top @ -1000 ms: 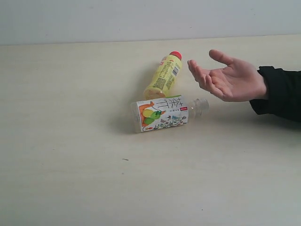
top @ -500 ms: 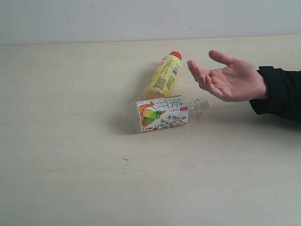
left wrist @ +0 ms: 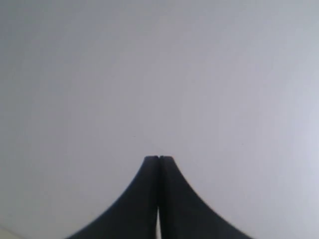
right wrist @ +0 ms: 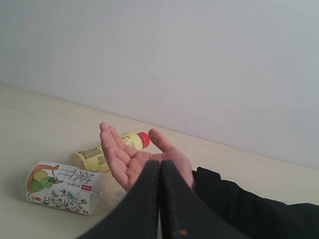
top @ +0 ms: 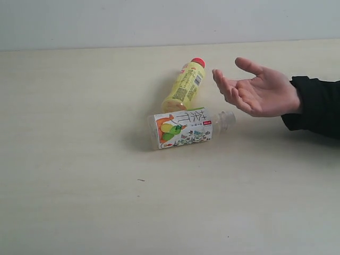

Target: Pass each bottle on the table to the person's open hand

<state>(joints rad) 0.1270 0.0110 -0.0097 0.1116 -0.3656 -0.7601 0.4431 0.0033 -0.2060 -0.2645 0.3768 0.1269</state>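
A pale tabletop (top: 79,202) is running up to a plain grey wall (top: 159,21). The right pincer (right wrist: 160,163) is pressing its jaws together with nothing between them, and the open hand (top: 260,93) is waiting just ahead of its tips. Beyond the hand, farther from that pincer, the yellow bottle (top: 184,87) and the fruit-label bottle (top: 183,128) are lying on their sides, close together. The left pincer (left wrist: 158,158), likewise pressed together and empty, is facing only a blank grey surface.

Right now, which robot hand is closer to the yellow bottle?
Probably the right. The right hand points at the yellow bottle, lying just past the person's open hand. The left hand faces only a blank wall, no bottle in sight.
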